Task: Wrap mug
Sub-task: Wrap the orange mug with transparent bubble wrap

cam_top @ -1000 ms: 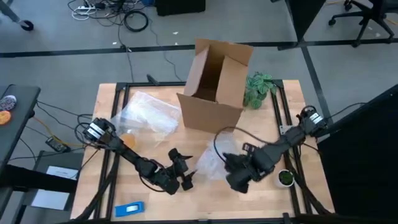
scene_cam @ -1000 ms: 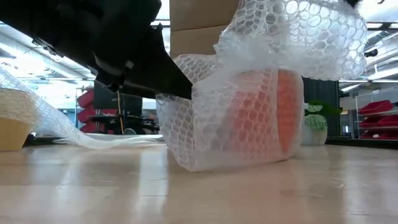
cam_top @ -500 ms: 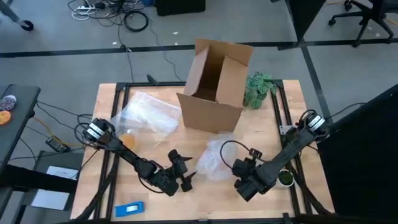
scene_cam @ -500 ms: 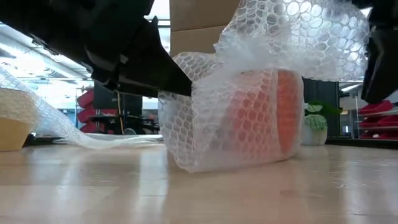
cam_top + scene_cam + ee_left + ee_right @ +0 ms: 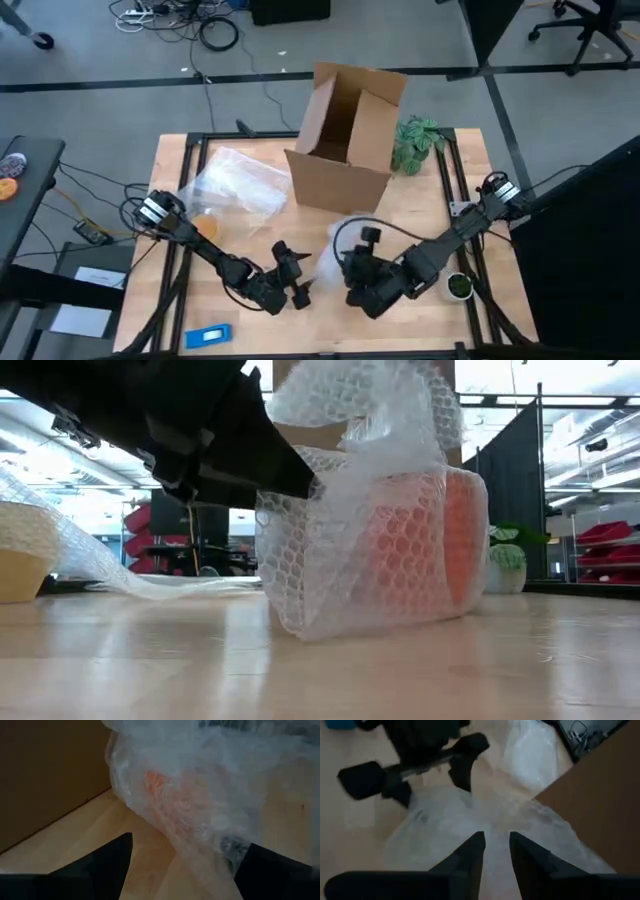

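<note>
The orange mug [image 5: 430, 540] lies on the table inside a sheet of bubble wrap [image 5: 330, 560], near the table's front middle [image 5: 330, 262]. Through the wrap it shows orange in the left wrist view [image 5: 160, 785]. My left gripper [image 5: 303, 275] is open at the bundle's left side, one finger on each side of its end [image 5: 187, 865]. My right gripper [image 5: 352, 272] hangs right over the bundle with its fingers nearly together [image 5: 495, 845]. A flap of the wrap [image 5: 365, 400] rises above the mug and out of the low view's top. My left gripper comes in slanting down from the table's left. One fingertip [image 5: 308, 486] rests against the wrap's upper left side, and wrap lies over the other finger [image 5: 235, 851]. The bundle stays on the table. My right gripper comes from above, slanting from the right, and seems to pinch the raised flap [image 5: 496, 827]. The fingers hide the contact itself. The flap stands up slack over the mug.
An open cardboard box [image 5: 345, 140] stands behind the bundle, with a green plant [image 5: 415, 142] at its right. More bubble wrap [image 5: 235, 182] lies at the back left. A dark green round object [image 5: 459, 286] sits near the right edge, and a blue item [image 5: 208, 336] at the front left.
My right gripper first drew back toward the near right corner, then swung left over the bundle. The wrap's raised flap has come with it, from the mug's right side across its top toward the left. The mug and the lower wrap have stayed put.
</note>
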Controlling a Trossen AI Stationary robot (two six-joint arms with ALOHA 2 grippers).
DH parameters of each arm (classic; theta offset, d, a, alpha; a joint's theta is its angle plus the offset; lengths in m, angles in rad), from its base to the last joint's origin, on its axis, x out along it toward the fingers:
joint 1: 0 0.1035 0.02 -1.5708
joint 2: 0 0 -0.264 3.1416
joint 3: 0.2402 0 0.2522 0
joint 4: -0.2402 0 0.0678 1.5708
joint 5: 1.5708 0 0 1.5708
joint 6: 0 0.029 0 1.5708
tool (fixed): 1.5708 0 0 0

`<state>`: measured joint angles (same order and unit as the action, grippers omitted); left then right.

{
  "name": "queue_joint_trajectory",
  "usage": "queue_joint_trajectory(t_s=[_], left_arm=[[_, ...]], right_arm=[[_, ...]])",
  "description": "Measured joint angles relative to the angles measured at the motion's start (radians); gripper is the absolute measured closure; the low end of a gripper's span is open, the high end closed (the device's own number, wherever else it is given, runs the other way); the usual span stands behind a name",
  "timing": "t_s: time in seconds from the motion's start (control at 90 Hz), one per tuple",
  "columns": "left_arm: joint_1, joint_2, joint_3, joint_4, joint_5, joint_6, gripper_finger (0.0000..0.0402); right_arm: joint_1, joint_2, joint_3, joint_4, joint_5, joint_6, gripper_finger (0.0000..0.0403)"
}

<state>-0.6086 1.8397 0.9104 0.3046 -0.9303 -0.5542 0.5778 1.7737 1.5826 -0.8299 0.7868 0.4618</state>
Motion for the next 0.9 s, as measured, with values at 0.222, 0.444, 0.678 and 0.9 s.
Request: queue_joint_trajectory(t_s=[0.222, 0.444, 0.678, 0.9], left_arm=[[-0.010, -0.023, 0.001, -0.036, 0.080, 0.144, 0.0113], [-0.055, -0.163, 0.029, -0.189, 0.105, 0.156, 0.0113], [-0.150, -0.363, 0.031, -0.297, 0.105, 0.161, 0.0113], [-0.160, -0.400, 0.031, -0.070, 0.009, 0.363, 0.0113]], right_arm=[[-0.121, 0.008, -0.076, 0.086, -0.106, -0.061, 0.0328], [-0.209, 0.008, -0.184, 0.362, -0.284, -0.203, 0.0328], [-0.245, 0.008, -0.298, 0.592, -0.411, -0.284, 0.0328], [-0.247, 0.007, -0.367, 0.688, -0.479, -0.317, 0.0328]])
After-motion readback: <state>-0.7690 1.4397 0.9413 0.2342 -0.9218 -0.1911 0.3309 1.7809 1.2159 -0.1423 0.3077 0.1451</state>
